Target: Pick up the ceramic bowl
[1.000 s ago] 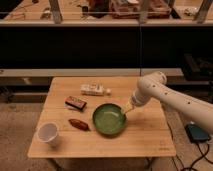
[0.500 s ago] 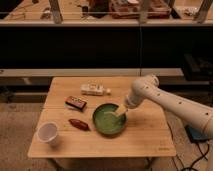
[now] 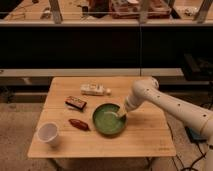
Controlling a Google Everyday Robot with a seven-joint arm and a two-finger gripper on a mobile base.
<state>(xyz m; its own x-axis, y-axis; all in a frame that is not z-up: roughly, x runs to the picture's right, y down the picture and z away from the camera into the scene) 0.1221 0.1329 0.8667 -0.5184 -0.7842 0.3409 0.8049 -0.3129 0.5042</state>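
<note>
1. WOODEN TABLE, LEFT EDGE: Far to the left of your gripper [image 3: 122, 114], a small white cup [image 3: 48, 133] stands near the front-left corner of the table [image 3: 145, 142]. It is well apart from the work and is not your target.

2. LEFT OF CENTRE: Closer to the gripper, a reddish-brown oblong item [image 3: 79, 124] lies just beside the bowl's left edge. Behind it sit a dark flat packet [image 3: 76, 103] and, farther back, a white bottle [image 3: 95, 90].

3. CENTRE: The ceramic bowl [image 3: 106, 120], green and glossy, sits upright on the table towards the front, directly left of the gripper. It is round, so it has no long axis to line up with. The rim is what you have to take hold of, and its right-hand stretch is the part at the gripper.

4. AT THE BOWL'S RIGHT RIM: The gripper hangs low at that rim, with its tip apparently reaching over the edge into the bowl. Whether it is touching the ceramic cannot be told. It is still open but closing, neither clenched nor gripping the rim yet.

5. RIGHT: The white arm [image 3: 165, 102], the only one on this robot, slants in from the right edge of the view.

6. WHAT IT TURNS ON: The bowl is not yet lifted. You would likely need the rim seated inside the gripper before raising it, since a glossy rim may slip.
</note>
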